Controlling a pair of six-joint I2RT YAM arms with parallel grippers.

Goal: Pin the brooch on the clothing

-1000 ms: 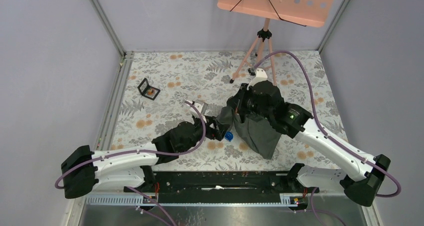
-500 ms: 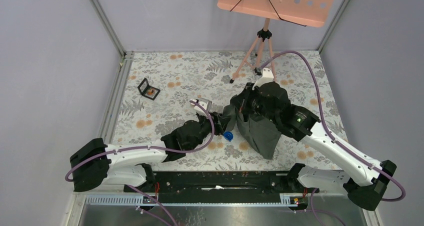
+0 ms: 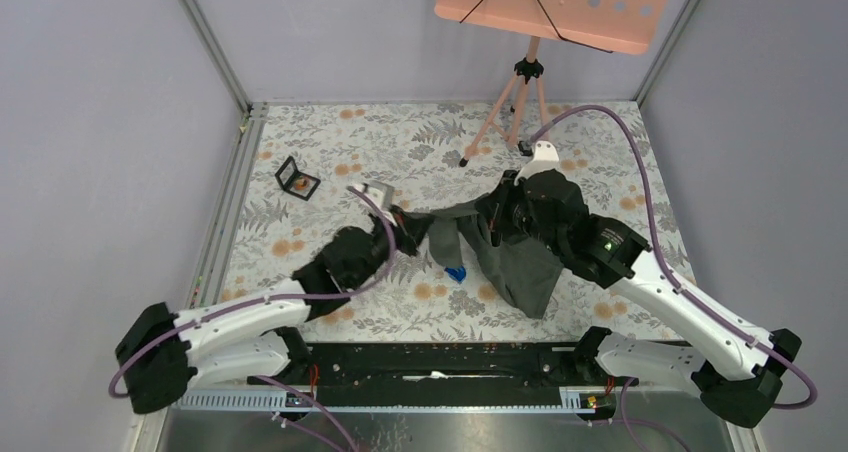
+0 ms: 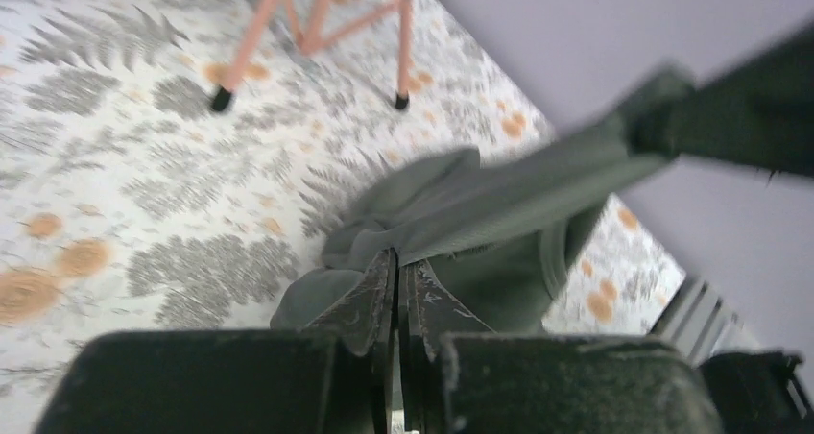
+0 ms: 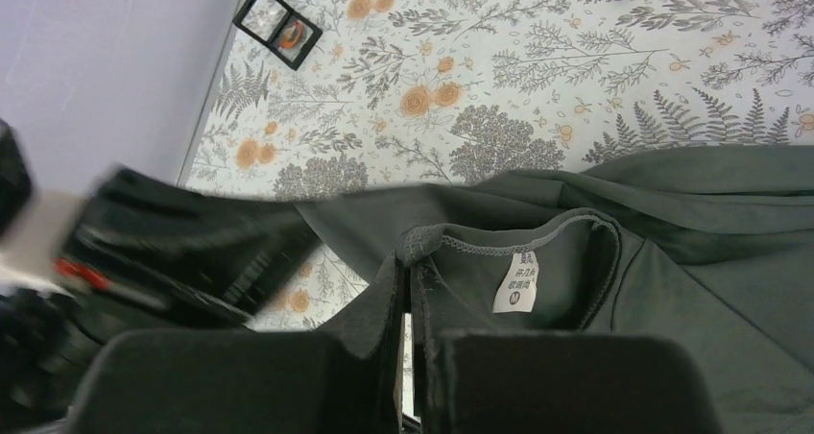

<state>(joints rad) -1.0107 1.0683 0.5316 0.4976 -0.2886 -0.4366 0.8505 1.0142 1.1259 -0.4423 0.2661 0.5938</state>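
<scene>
The clothing, a dark grey-green T-shirt, hangs stretched between both grippers. My left gripper is shut on a bunched edge of the clothing, with cloth pinched at the fingertips. My right gripper is shut on the neck rim, beside the white label. The brooch, tiny and orange, lies inside an open black square case at the far left of the mat, apart from both grippers. The right wrist view shows that brooch in its case too.
A small blue curved object lies on the floral mat just under the stretched cloth. A pink tripod with a perforated tray stands at the back. Grey walls close in on the left, right and back.
The left gripper went from open to shut on the shirt's edge and pulled left and away, drawing the cloth taut. The right arm drifted slightly right, still gripping the neck.
</scene>
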